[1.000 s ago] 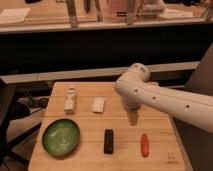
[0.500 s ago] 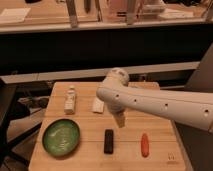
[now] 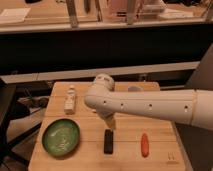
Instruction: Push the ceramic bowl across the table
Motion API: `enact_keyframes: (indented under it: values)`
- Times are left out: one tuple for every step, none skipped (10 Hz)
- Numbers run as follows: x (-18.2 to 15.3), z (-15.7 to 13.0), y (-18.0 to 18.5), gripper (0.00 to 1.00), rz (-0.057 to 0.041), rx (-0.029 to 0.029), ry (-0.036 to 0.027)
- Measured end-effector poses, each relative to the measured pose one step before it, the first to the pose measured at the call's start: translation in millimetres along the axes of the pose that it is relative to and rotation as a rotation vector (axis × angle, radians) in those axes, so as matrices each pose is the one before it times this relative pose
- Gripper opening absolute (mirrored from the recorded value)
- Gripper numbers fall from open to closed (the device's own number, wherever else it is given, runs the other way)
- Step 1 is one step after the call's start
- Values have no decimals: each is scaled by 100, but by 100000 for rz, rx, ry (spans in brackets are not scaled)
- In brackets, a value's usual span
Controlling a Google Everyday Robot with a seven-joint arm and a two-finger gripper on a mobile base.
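Item 1: ceramic bowl (image 3: 61, 137), green and glossy with a pale centre. We log it on the wooden bench (image 3: 90, 161), at the near left corner, untouched.

Item 2: gripper (image 3: 110, 123). It hangs under the white arm (image 3: 150, 106), to the right of the bowl and a little beyond it, well apart from the rim. We cannot make out whether the gripper is parted or closed.

Item 3: black block (image 3: 108, 141), flat on the bench to the right of the bowl, just below the gripper.

Item 4: orange-red piece (image 3: 144, 144), further right of the bowl, past the black block.

Item 5: small white bottle (image 3: 70, 99), lying on its side beyond the bowl, near the far edge.
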Motion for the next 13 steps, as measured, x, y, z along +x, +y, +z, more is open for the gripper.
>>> enact_keyframes:
  values:
    - [-358, 315, -41, 80, -994, 72, 175]
    - [-243, 99, -32, 80, -632, 190, 266]
    - [-962, 92, -179, 80, -1887, 52, 433]
    - [-876, 14, -229, 80, -1625, 112, 207]
    - [-554, 234, -36, 80, -1152, -65, 469]
    - [-319, 386, 63, 80, -768, -114, 568]
    - [-225, 162, -24, 80, -432, -32, 528]
    - [-183, 119, -24, 80, -125, -2, 219]
    - [-164, 172, -22, 80, -12, 51, 212]
    - [-177, 143, -62, 78, -151, 36, 99]
    - [-109, 103, -41, 71, -207, 90, 86]
    - [41, 212, 64, 62, 148, -65, 107]
    - [-46, 282, 59, 49, 73, 106, 99]
